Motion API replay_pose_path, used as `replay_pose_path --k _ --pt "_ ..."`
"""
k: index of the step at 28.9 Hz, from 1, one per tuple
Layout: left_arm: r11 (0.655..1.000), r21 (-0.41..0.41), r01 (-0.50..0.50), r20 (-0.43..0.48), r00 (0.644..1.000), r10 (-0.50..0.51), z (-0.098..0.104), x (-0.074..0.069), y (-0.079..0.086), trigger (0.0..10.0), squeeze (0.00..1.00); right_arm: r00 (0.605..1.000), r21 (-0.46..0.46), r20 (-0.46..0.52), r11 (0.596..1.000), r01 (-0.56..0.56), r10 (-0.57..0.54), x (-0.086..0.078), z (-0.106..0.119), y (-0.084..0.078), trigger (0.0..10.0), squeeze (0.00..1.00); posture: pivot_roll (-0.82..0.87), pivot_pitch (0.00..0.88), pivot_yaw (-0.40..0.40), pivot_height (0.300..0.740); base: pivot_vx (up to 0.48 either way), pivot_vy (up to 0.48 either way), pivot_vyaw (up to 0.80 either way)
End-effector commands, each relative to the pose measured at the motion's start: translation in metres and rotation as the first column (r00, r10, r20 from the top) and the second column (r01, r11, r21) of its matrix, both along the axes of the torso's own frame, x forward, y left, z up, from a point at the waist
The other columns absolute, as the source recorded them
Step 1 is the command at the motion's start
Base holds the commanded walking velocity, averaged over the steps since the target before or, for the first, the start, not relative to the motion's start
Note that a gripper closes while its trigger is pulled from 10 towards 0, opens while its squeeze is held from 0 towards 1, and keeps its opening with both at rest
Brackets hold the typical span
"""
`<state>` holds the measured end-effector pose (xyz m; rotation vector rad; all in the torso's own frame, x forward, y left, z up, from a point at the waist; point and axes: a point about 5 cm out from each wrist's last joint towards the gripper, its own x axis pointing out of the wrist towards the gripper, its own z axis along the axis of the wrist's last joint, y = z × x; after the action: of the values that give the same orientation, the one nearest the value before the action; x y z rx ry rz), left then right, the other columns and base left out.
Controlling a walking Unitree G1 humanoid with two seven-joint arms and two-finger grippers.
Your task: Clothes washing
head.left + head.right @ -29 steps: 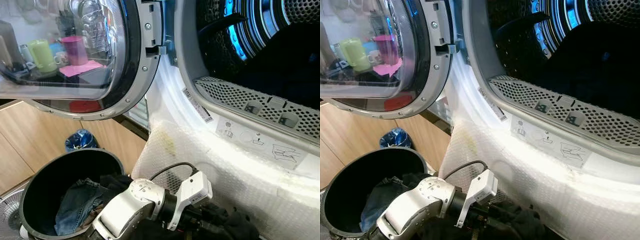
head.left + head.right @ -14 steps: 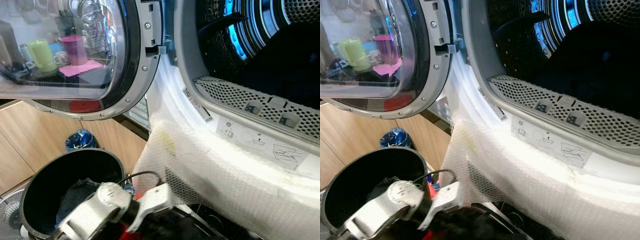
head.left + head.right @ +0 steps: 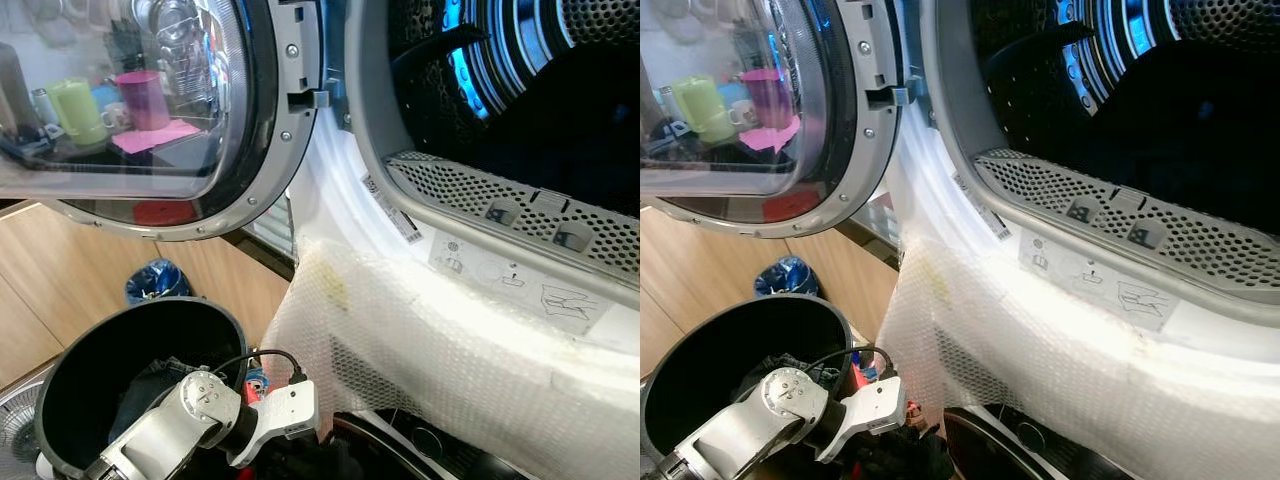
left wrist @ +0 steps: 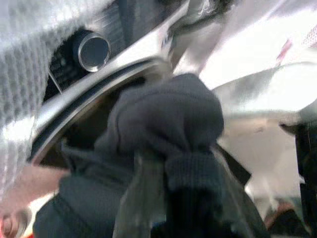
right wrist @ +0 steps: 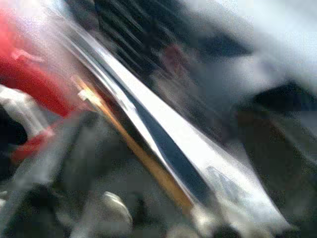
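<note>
Black laundry basket (image 3: pixel 70 375) with blue denim inside, silver left arm (image 3: pixel 190 425). White bubble wrap (image 3: pixel 430 350) over the white washer front; drum (image 3: pixel 520 90) dark with blue glints. Dark grey garment (image 4: pixel 168 129), light wood cabinets (image 3: pixel 40 290).

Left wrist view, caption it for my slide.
Left gripper holding dark garment below the washer's bubble-wrapped front.

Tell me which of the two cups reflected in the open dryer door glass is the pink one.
The pink cup is the one nearer the door's hinge side, standing above a pink cloth. The other, a pale green cup, stands farther from the drum opening.
</note>
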<state>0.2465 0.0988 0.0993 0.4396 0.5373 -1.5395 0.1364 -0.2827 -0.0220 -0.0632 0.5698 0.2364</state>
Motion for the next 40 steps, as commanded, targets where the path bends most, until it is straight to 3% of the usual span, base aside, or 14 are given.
replay_pose_path --k 1,4,7,9,11,15,20,26,31,32,40 --pt "1.0 -0.002 -0.004 0.023 1.0 0.005 0.003 0.003 0.004 0.0 0.0 0.987 0.095 0.02 0.983 -0.16 0.158 -0.005 0.011 0.017 10.0 1.0 0.13 0.023 -0.013 0.74 0.0 0.0 0.0" --pt "1.0 -0.005 0.002 0.027 1.0 -0.002 0.003 0.003 0.004 0.0 0.0 0.951 0.183 -0.001 0.935 -0.303 0.309 -0.023 0.019 0.035 10.0 1.0 0.13 0.019 -0.007 0.74 0.0 0.0 0.0" --pt "1.0 -0.009 0.006 0.026 1.0 -0.006 0.003 0.003 0.003 0.0 0.0 0.93 0.207 -0.021 0.912 -0.355 0.367 -0.031 0.019 0.042 10.0 1.0 0.12 0.018 -0.005 0.74 0.0 0.0 0.0" --pt "1.0 -0.017 0.016 0.029 0.999 -0.016 0.004 0.004 0.002 0.0 0.0 0.841 0.223 -0.125 0.841 -0.493 0.526 -0.052 0.012 0.06 10.0 1.0 0.11 0.019 -0.001 0.74 0.0 0.0 0.0" --pt "0.999 -0.034 0.007 0.038 0.999 -0.005 0.006 0.007 0.0 0.0 0.0 0.819 0.229 -0.123 0.819 -0.527 0.561 -0.054 0.013 0.069 10.0 1.0 0.11 0.02 0.0 0.74 0.0 0.0 0.0" --pt "0.996 -0.089 -0.006 0.033 0.999 0.009 0.012 0.01 -0.007 0.0 0.0 0.831 0.255 -0.008 0.805 -0.536 0.556 -0.041 0.03 0.087 10.0 1.0 0.11 0.029 0.002 0.74 0.0 0.0 0.0" --pt "0.99 -0.127 0.061 0.02 0.998 -0.059 0.014 0.004 -0.021 0.0 0.0 0.831 0.289 0.1 0.783 -0.551 0.548 -0.026 0.062 0.103 10.0 1.0 0.11 0.043 0.011 0.74 0.0 0.0 0.0" --pt "0.975 -0.187 0.122 0.028 0.993 -0.119 0.022 0.0 -0.042 0.0 0.0 0.811 0.297 0.094 0.761 -0.576 0.577 -0.031 0.068 0.11 10.0 1.0 0.1 0.049 0.008 0.74 0.0 0.0 0.0" --pt "0.958 -0.222 0.179 0.029 0.984 -0.177 0.026 -0.005 -0.056 0.0 0.0 0.84 0.247 0.071 0.807 -0.537 0.538 -0.026 0.067 0.109 10.0 0.98 0.1 0.046 0.009 0.74 0.0 0.0 0.0" --pt "0.956 -0.226 0.188 0.032 0.982 -0.186 0.026 -0.005 -0.059 0.0 0.0 0.842 0.253 0.07 0.807 -0.533 0.535 -0.026 0.068 0.11 10.0 0.0 0.1 0.046 0.009 0.74 0.0 0.0 0.0" --pt "0.94 -0.262 0.219 0.062 0.976 -0.21 0.033 -0.004 -0.074 0.0 0.0 0.881 0.246 0.049 0.849 -0.467 0.47 -0.013 0.062 0.115 10.0 0.0 0.1 0.04 0.01 0.74 0.0 0.0 0.0"
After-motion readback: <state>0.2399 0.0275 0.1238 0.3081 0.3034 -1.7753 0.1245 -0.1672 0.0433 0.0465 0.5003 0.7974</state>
